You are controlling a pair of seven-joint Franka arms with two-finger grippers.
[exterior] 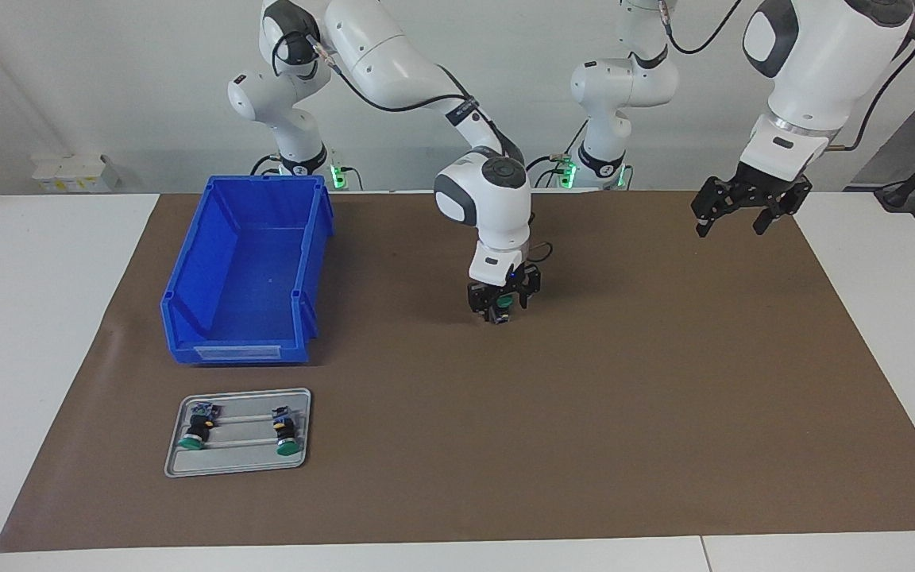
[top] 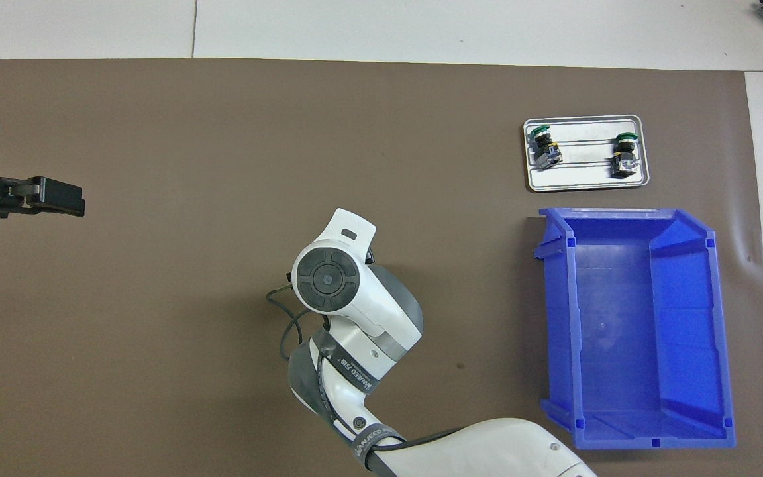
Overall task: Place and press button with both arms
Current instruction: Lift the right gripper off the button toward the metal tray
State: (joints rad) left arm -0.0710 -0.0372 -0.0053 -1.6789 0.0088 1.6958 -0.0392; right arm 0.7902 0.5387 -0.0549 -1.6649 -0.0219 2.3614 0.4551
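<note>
1. The right end effector [exterior: 503, 306] is seen lowered to the brown mat [exterior: 624, 413] near the middle of the bench [exterior: 44, 357], pointing straight down.
2. A button [exterior: 507, 305] with a green cap is seen between the right end effector's fingers; whether the fingers press on it cannot be told, and from overhead the spot is hidden by the arm's wrist.
3. The left end effector [exterior: 731, 216] is held in the air over the mat toward the left arm's end of the bench, its fingers spread wide with nothing between them; this arm waits.
4. A blue bin [exterior: 247, 274] is set on the mat toward the right arm's end of the bench.
5. A grey tray [exterior: 239, 469] is placed farther from the robots than the bin, just beside it.
6. Two more buttons [exterior: 195, 433] [exterior: 284, 435] are laid on their sides in the tray, apart from each other, green caps pointing away from the robots.
</note>
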